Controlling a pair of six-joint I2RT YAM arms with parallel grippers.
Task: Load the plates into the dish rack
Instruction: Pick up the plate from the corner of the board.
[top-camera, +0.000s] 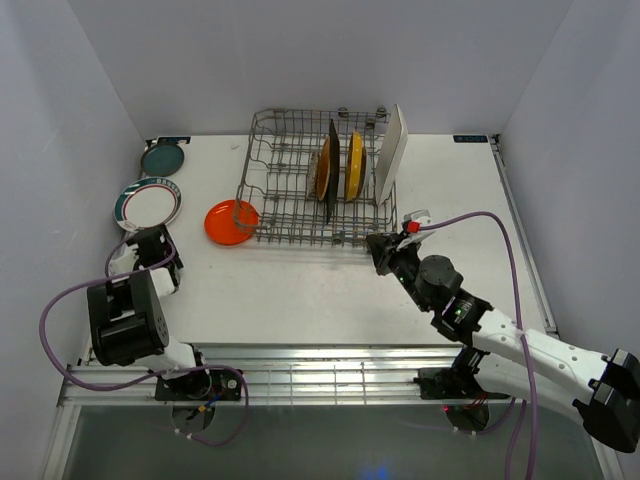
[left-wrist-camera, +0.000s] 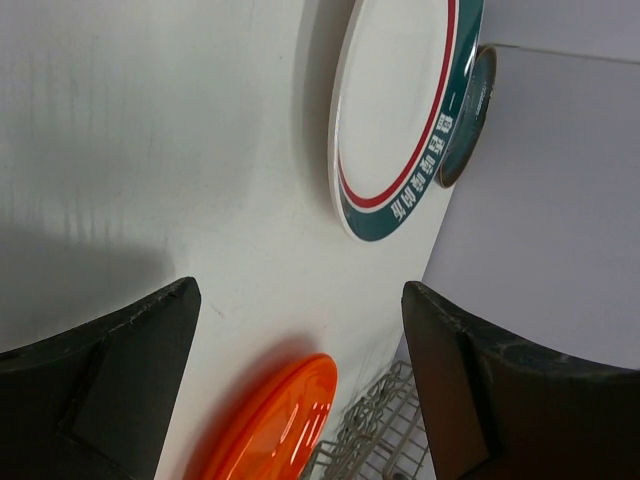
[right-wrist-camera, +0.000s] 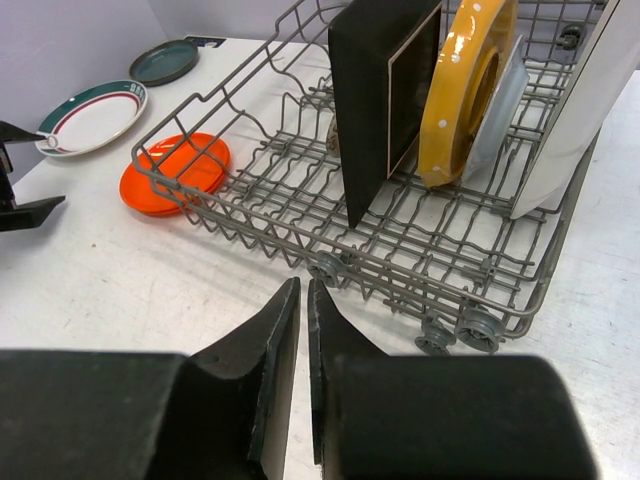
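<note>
Left wrist: left claw (left-wrist-camera: 300, 292) wide open, empty; right claw (right-wrist-camera: 304, 292) shut.

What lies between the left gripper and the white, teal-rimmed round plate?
Nothing but bare white table; the left wrist view shows that stretch from the open left gripper to the white, teal-rimmed round plate.

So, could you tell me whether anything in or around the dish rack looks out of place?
Only the white rectangular plate: at the right end of the dish rack it seems to lean against the end wall, rising above the rim, while the dark square plate and yellow plate stand upright. Nothing looks spilled or broken.
</note>
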